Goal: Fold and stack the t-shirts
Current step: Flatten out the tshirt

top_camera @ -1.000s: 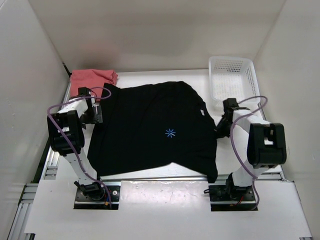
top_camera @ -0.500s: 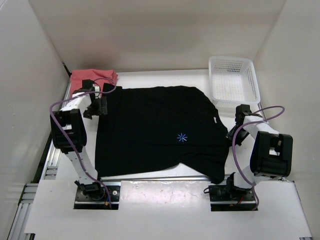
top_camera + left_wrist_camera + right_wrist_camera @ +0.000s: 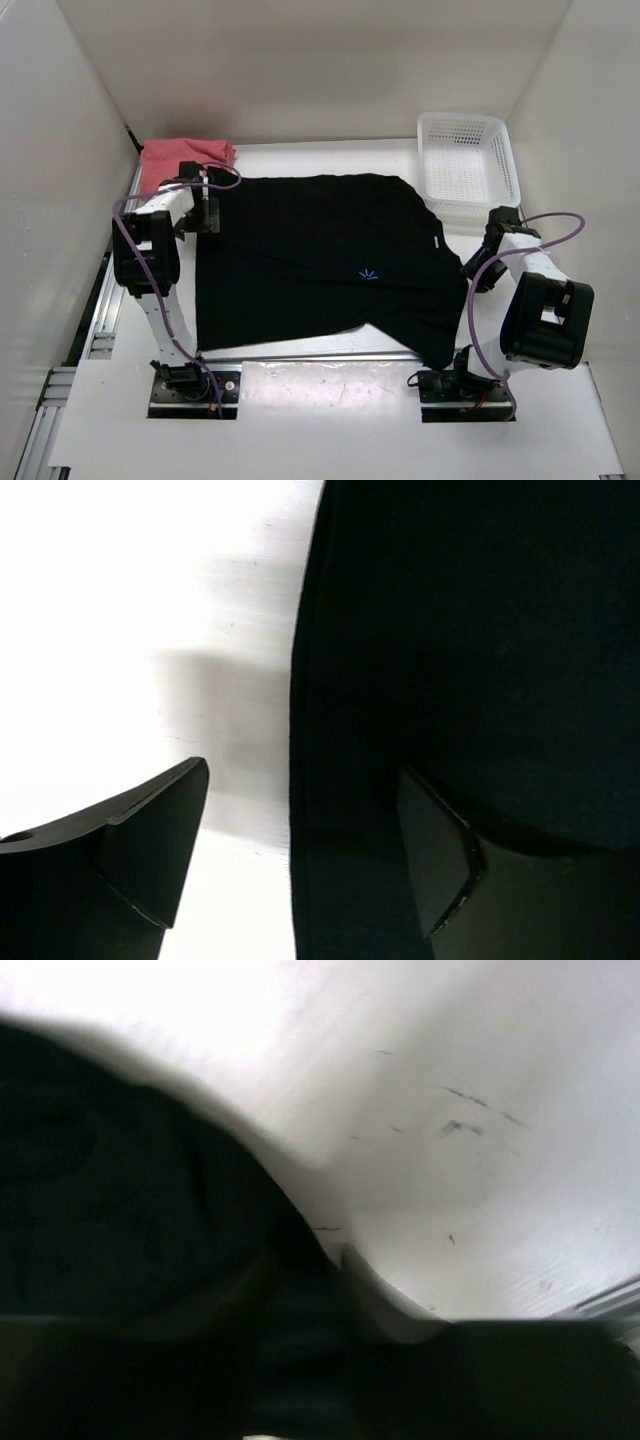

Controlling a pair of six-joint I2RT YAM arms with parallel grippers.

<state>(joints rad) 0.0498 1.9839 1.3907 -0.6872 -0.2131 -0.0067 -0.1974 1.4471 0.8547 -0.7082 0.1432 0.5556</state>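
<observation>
The black t-shirt (image 3: 320, 265) looks limp and light, so pinch it at its edges. Your left gripper (image 3: 300, 815) stands wide; I cannot tell the jaws of the right gripper (image 3: 478, 272).

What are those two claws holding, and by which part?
The left gripper holds nothing: its open jaws straddle an edge of the plain black cloth t-shirt. The right gripper sits at the shirt's opposite edge; whether it grips cannot be told.

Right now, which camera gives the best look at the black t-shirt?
The top external view: the whole black t-shirt shows there, spread out on the table, with a small blue mark on it. The left wrist view shows only one straight edge of it, and the right wrist view only a dark, blurred patch.
</observation>
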